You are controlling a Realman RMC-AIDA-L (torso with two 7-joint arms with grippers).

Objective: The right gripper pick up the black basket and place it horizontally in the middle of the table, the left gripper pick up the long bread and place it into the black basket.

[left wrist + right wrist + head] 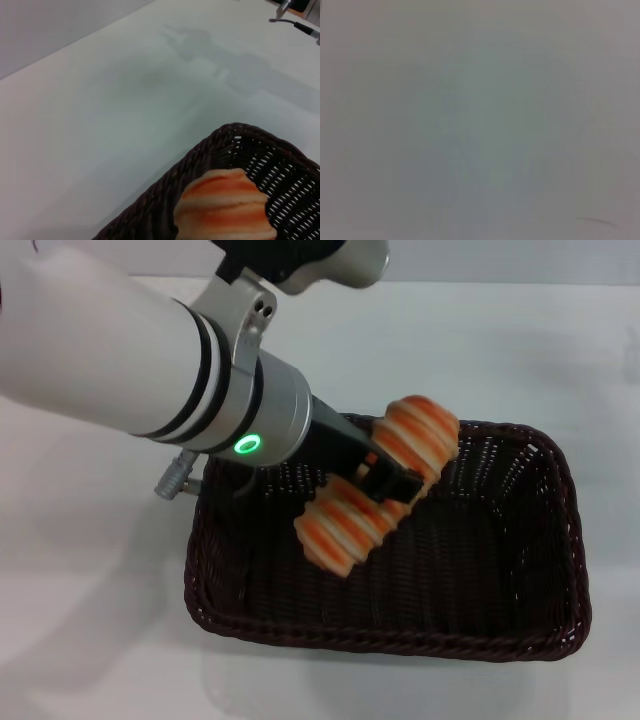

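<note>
While its jaws clamp the long bread (377,483) mid-length, the left gripper (385,477) holds it tilted over the black basket (520,640) toward its far side.

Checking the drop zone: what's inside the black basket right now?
Only the long bread, gripped by the left gripper above the black basket; the floor beneath them is hidden.

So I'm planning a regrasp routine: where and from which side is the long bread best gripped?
Across its narrow middle, from above, as the left gripper grips it now. The long bread is oblong and ridged, so jaws spanning its short width at the centre should keep it balanced over the black basket.
</note>
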